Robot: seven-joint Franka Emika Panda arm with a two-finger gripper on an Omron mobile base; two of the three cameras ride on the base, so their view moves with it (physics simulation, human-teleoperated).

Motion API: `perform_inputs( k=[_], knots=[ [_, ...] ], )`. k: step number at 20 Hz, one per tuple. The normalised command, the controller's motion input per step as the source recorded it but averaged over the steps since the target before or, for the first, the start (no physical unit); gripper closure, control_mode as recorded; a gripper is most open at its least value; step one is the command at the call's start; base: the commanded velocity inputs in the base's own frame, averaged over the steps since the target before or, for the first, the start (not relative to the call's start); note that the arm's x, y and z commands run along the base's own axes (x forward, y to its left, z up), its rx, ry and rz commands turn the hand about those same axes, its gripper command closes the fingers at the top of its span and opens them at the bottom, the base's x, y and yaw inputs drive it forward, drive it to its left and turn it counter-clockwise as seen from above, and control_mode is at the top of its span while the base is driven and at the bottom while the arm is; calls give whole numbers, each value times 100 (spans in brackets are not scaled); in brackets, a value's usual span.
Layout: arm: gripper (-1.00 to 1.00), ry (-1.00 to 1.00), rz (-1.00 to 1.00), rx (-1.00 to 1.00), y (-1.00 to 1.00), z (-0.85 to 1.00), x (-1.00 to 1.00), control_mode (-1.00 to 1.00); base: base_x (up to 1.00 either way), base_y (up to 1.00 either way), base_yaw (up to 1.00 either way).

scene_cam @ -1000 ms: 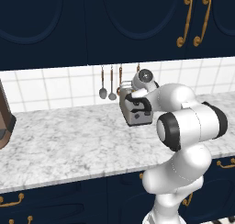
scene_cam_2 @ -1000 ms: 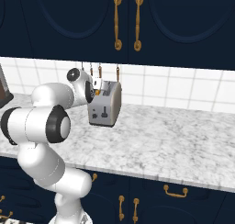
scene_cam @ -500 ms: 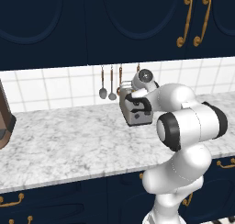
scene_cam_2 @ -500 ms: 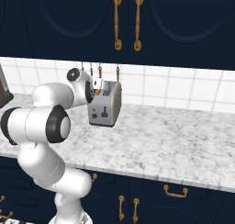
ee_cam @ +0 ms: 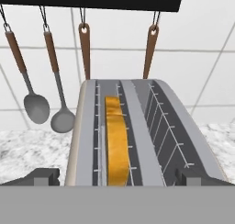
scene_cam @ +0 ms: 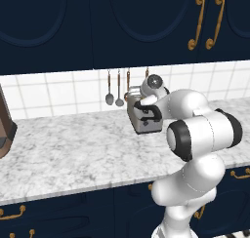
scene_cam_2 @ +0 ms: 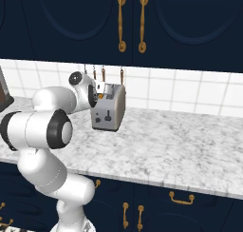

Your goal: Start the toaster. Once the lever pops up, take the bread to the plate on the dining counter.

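Two slots run along the top of the toaster (ee_cam: pixel 137 131), and the bread (ee_cam: pixel 117 140) stands in the left one, its golden crust showing above the rim. That toaster sits on the marble counter (scene_cam: pixel 73 149) near the tiled wall, under hanging spoons (ee_cam: pixel 36 106). Spread wide and empty, the gripper (ee_cam: pixel 117 177) hovers above the near end. Judged step: starting the toast. Next, the fingers must drop to the dark lever (scene_cam_2: pixel 108 115) on the front face and press it down
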Motion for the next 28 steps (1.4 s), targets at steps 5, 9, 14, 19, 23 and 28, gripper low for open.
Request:
perform_inputs(
  k=[5,9,14,19,23,28],
  knots=[
    [-100,0,2,0,0,-6,0,-100,0,0,0],
    [-100,0,0,0,0,-12,0,-100,0,0,0],
    [-100,0,0,0,0,-10,0,-100,0,0,0],
    [-100,0,0,0,0,-10,35,-100,0,0,0],
    [-100,0,0,0,0,-6,42,-100,0,0,0],
    [-100,0,0,-1,0,-16,15,-100,0,0,0]
  ],
)
